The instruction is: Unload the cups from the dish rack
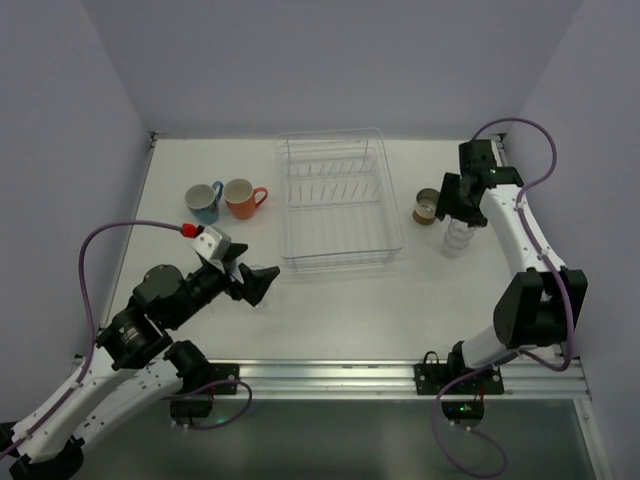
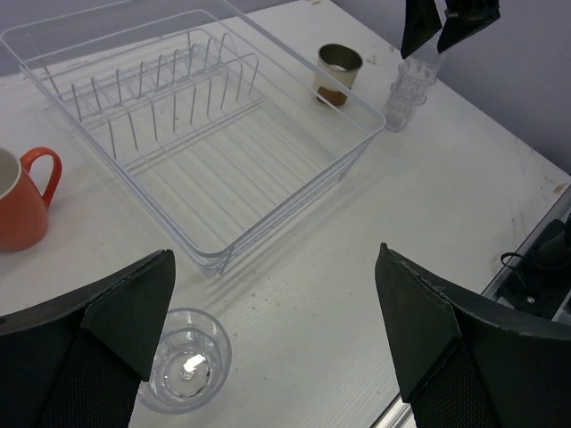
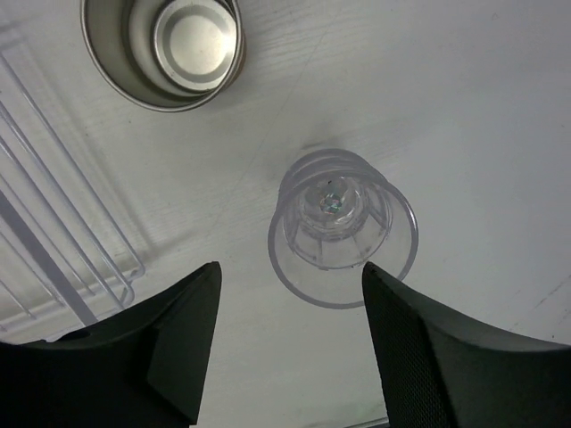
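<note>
White bench (image 1: 330, 312): near-left of the clear wire-grid dish rack (image 1: 340, 262), the left end effector (image 2: 275, 267) gapes wide and empty, a lone clear tumbler (image 2: 185, 370) upright close beneath it. Left of the rack stand a blue mug (image 1: 205, 200) and an orange mug (image 1: 242, 197). Right of it are a brown handleless cup (image 1: 427, 207) and an upright stack of clear tumblers (image 3: 343, 227) directly beneath the right end effector (image 3: 290, 272), jaws parted and off the glass, so its exit is likely straight up. The rack looks empty, though clear glass among clear wire is hard to rule out.
</note>
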`<state>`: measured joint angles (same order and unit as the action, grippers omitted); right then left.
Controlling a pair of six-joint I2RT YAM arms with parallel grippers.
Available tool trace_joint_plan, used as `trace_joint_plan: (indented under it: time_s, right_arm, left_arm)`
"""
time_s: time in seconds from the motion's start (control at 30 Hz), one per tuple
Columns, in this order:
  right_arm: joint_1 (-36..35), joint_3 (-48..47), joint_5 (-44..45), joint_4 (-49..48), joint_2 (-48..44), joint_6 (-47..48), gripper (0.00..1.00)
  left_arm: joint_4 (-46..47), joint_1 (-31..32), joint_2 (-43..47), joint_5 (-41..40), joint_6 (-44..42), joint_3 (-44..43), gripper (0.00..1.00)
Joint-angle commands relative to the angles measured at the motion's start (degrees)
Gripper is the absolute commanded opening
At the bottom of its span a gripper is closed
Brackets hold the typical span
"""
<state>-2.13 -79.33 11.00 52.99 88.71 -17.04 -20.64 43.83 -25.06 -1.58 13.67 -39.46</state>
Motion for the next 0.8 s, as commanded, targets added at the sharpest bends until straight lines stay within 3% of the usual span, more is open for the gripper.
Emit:
trace_joint_plan:
  time_s: [0.0, 0.07, 0.27, 0.5, 0.67, 0.77]
  right_arm:
    - [0.29, -3.29, 0.69, -1.31, -6.42, -0.63, 0.69]
    - [0.11, -3.73, -0.28, -1.84, -8.89, -1.07, 0.74]
    - [-3.14, 1.71, -4.76, -10.26, -25.13, -3.08, 0.99]
    - [-4.46, 25.17, -13.36, -33.45, -59.14, -9.32, 0.99]
    - [-4.55, 34.50, -15.84, -35.85, -77.42, -13.54, 0.99]
    - [-4.55, 35.65, -16.46, -34.46, -80.87, -14.16, 0.99]
  left_arm:
    - [2.19, -0.68, -0.52, -1.14, -1.72, 0.18, 1.00]
    - [2.27, -1.12, -0.87, -1.31, -1.63, 0.09, 1.00]
    - [2.19, -2.87, -2.53, -3.16, -1.19, -0.18, 1.00]
    - [2.10, -5.77, -2.37, -4.30, -1.45, -1.14, 1.00]
    - [2.63, -6.22, -1.57, -11.32, -1.54, -4.39, 1.00]
    - [2.54, -6.22, -2.10, -16.51, -1.89, -6.94, 1.00]
